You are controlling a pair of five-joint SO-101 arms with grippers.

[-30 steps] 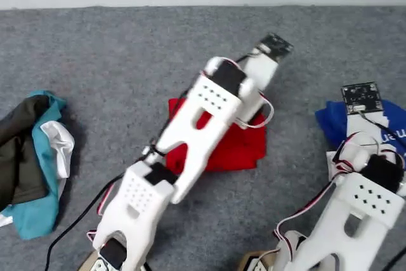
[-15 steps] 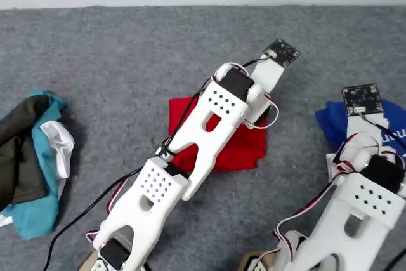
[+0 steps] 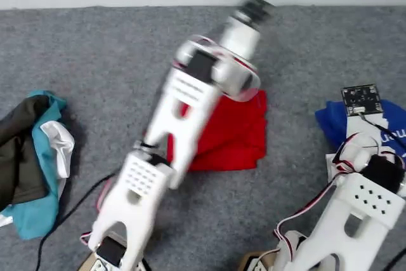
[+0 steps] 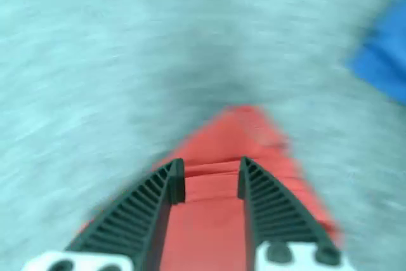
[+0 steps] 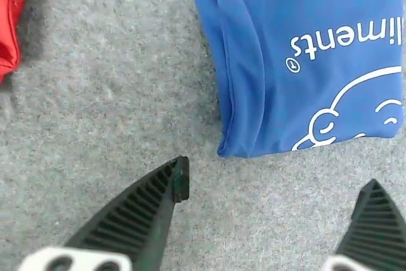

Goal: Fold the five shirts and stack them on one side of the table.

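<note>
Step in hand, as we read it: handling the red shirt [image 3: 231, 134]. It lies in the middle of the worktop [image 3: 95, 49] and looks already folded to a compact rectangle.

The left arm [image 3: 184, 112] reaches over it. The left fingers [image 4: 162, 198] are moving through the air above the table, narrowly apart with a band of red cloth visible between them. We judge they're holding nothing, though blur leaves some doubt.

The blue shirt [image 5: 304, 49] lies folded on the right side, apart from the red one. We take it as the stack base. The right fingers [image 5: 149, 204] are spread wide, holding nothing, over worktop just beside the blue shirt's corner.

Next move:
- Lift red without the layers spilling.
- Carry it right and lay it square on blue.
- The right arm [image 3: 355, 220] has to clear first.

The heap [image 3: 32, 163] of teal, dark and white cloth at the left looks unfolded, so most of the job remains.
</note>
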